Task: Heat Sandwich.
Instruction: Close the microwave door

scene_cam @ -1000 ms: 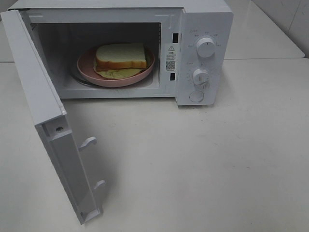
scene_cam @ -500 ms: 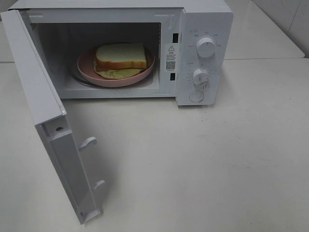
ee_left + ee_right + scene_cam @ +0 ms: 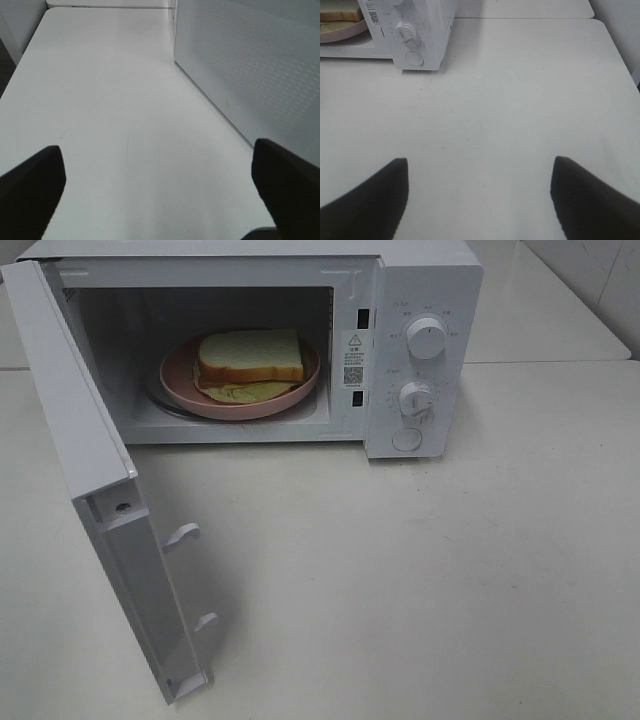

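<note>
A white table [image 3: 450,570] is seen. Over it the left gripper [image 3: 157,152] and the right gripper [image 3: 480,164] are held wide open, nothing gripped. One microwave door [image 3: 70,420] is swung open. Two knobs are counted, an upper knob [image 3: 427,338] and a lower knob [image 3: 415,399], plus one round button [image 3: 407,439]. A warning sticker [image 3: 353,358] with a QR code is spotted, its print too small to be read. One sandwich [image 3: 250,355] is found on one pink plate [image 3: 180,380] inside the microwave [image 3: 430,280].

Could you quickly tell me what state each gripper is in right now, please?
Left gripper: open, holding nothing.
Right gripper: open, holding nothing.
</note>
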{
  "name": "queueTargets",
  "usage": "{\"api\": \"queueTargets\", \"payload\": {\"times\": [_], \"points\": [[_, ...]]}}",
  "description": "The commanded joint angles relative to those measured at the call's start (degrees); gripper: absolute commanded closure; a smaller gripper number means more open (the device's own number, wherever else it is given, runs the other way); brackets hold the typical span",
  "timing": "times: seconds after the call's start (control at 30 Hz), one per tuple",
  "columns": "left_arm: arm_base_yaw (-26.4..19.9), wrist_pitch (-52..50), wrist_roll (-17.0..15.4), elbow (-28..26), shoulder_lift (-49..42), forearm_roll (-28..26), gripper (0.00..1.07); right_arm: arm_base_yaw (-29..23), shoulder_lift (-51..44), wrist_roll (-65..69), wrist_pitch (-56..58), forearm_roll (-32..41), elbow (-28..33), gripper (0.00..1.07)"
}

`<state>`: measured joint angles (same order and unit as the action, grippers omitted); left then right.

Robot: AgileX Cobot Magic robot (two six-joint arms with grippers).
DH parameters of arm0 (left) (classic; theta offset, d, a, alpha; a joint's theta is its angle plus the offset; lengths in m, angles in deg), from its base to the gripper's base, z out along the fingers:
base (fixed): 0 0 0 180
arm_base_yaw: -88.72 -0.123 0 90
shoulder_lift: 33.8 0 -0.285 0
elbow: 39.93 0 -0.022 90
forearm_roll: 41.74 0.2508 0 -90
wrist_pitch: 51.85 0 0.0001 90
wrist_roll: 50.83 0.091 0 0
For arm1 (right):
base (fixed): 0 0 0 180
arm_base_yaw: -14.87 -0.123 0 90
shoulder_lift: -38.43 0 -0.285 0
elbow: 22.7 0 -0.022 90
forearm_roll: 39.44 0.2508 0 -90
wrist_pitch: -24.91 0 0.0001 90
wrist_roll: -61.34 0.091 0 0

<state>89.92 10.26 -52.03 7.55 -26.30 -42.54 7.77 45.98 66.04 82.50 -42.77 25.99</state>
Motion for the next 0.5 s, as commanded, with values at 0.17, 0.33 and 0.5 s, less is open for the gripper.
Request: {"api": "queueTargets", "payload": {"times": [0.17, 0.33, 0.5], "points": [[0.29, -0.8, 0.11, 0.11, -0.97, 0.11, 0.1, 0.34, -1.6, -0.52, -0.52, -0.11, 0.0, 0.32], [0.29, -0.8, 0.11, 0.11, -0.97, 0.11, 0.1, 0.34, -1.6, -0.52, -0.52, -0.11, 0.0, 0.32], [0.29, -0.8, 0.11, 0.11, -0.97, 0.11, 0.1, 0.34, -1.6, -0.52, -0.52, -0.11, 0.0, 0.32]]}}
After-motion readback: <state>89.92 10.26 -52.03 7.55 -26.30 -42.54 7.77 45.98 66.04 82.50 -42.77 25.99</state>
